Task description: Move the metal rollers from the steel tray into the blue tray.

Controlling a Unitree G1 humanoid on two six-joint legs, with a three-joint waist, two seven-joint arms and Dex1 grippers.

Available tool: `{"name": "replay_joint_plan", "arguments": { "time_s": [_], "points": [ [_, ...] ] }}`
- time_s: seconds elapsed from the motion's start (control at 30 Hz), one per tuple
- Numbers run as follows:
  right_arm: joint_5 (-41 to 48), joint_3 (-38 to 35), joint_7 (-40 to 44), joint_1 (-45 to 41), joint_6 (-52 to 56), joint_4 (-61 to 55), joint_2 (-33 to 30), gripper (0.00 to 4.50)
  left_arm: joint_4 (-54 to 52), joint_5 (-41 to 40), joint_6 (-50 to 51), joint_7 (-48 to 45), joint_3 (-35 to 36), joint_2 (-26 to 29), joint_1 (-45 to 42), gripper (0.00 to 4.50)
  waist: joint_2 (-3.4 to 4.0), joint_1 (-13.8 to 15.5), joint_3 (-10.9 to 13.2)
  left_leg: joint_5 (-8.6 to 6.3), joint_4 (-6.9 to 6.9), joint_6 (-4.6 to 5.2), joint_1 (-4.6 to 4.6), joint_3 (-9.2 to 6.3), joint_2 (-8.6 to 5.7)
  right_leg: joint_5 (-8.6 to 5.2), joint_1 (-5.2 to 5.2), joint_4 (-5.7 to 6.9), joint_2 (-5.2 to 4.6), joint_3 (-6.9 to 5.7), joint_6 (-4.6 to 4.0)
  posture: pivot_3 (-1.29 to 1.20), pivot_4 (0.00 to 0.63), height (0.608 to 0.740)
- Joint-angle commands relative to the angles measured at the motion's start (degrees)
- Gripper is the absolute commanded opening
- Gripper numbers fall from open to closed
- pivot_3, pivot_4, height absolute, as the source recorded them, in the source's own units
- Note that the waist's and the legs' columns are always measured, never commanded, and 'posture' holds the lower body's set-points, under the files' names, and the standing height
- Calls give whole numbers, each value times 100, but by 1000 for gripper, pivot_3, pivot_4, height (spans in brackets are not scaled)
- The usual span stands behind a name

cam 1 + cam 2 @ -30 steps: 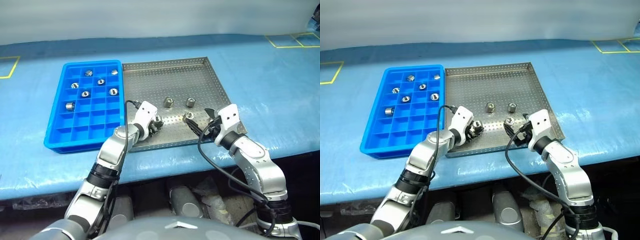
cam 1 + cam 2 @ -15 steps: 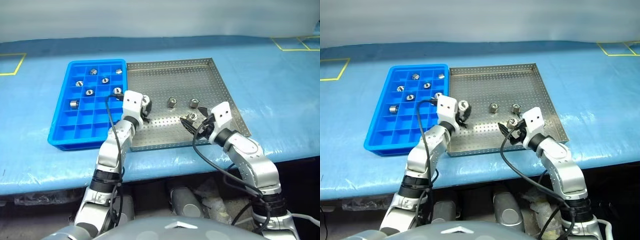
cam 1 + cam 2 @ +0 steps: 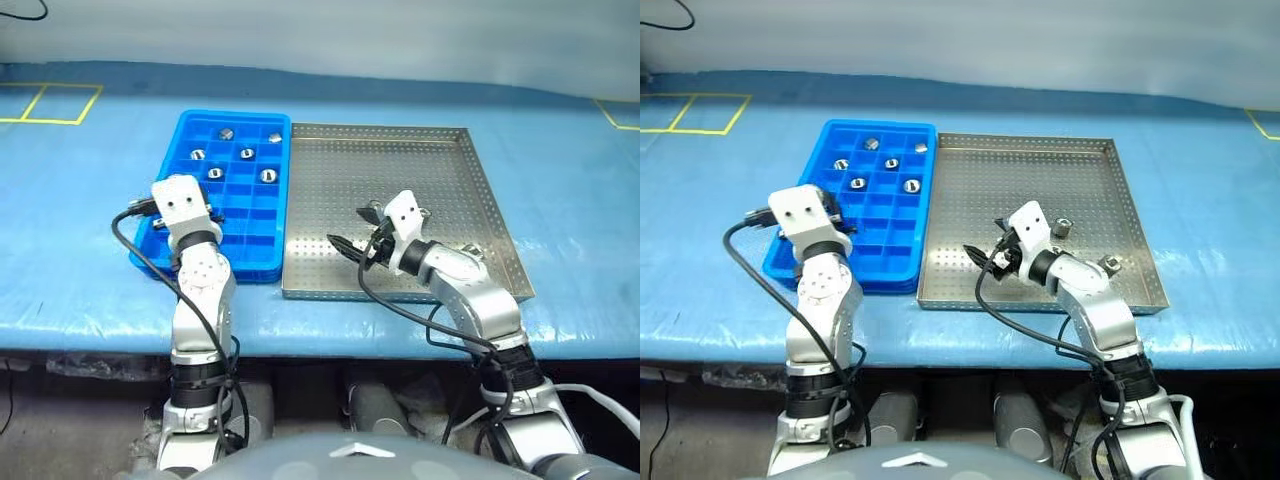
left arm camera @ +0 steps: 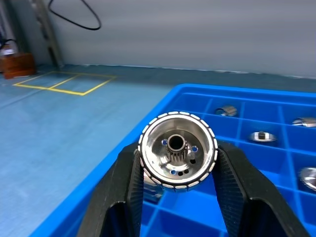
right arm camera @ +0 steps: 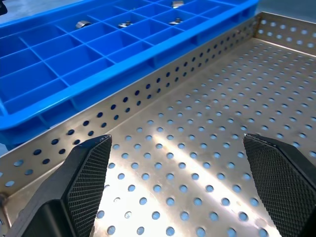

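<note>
The steel tray [image 3: 1110, 185] holds a few metal rollers [image 3: 1063, 228]; the right gripper [image 5: 185, 185], fingers spread wide, hovers over its bare perforated floor. Just beside it on the left, the blue tray [image 3: 880, 255] holds 6 rollers in its far compartments. The left gripper [image 4: 178, 173] pinches a roller [image 4: 177, 150] above the blue tray's near-left edge

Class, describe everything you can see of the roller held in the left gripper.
The roller is a short, shiny silver metal cylinder with a hollow, toothed centre and a ring of dark ticks round its rim. It faces the wrist camera end-on, clamped between the left gripper's two black fingers, above the blue tray's edge.
</note>
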Motion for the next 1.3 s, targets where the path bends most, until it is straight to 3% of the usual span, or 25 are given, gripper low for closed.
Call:
{"name": "replay_joint_plan", "arguments": {
  "time_s": [0.03, 0.37, 0.7, 0.97, 1.17, 1.3],
  "points": [
    [-27, 47, 164, -236, -203, 93, 50, 4500, -489, -177, 300, 390, 35, -893, 371, 1747, 0, 96, 0, 0, -1, 0, 0, 0, 0, -1, 0, 0, -1, -1, -2, 286, 150, 740],
    [-100, 123, 335, -364, -263, 288, 125, 4500, -665, -634, 1004, 623, -16, -682, 859, 1747, -2, 354, 0, 0, 4, 0, 2, 3, 0, -13, 2, -3, -1, -2, -21, 305, 150, 740],
    [-100, 79, 294, -243, -235, 195, 128, 4500, -629, -775, 1205, 21, -213, -278, 637, 1747, 1, 443, -1, 0, 3, 0, 1, 2, 0, -18, 2, -4, -1, -4, -30, 283, 150, 740],
    [-97, 66, 244, -210, -233, 157, 128, 4500, -545, -945, 1553, -395, -164, -271, 556, 1747, 6, 419, -3, 1, -3, 2, 0, 2, -1, -19, 1, -9, -1, -2, -31, 266, 150, 740],
    [-89, 14, 199, -171, -224, 103, 92, 4500, -502, -782, 1466, -14, 31, -407, 503, 3650, 7, 398, -5, 2, 3, 3, 1, 2, -2, -18, 4, -8, -2, 0, -30, 250, 150, 740],
    [-88, -16, 161, -143, -220, 61, 88, 4500, -475, -722, 1293, -93, -88, -247, 426, 3650, 8, 368, -5, 3, 2, 3, 3, 1, 0, -19, 3, -6, 0, -2, -31, 232, 150, 740]
  ]
}}
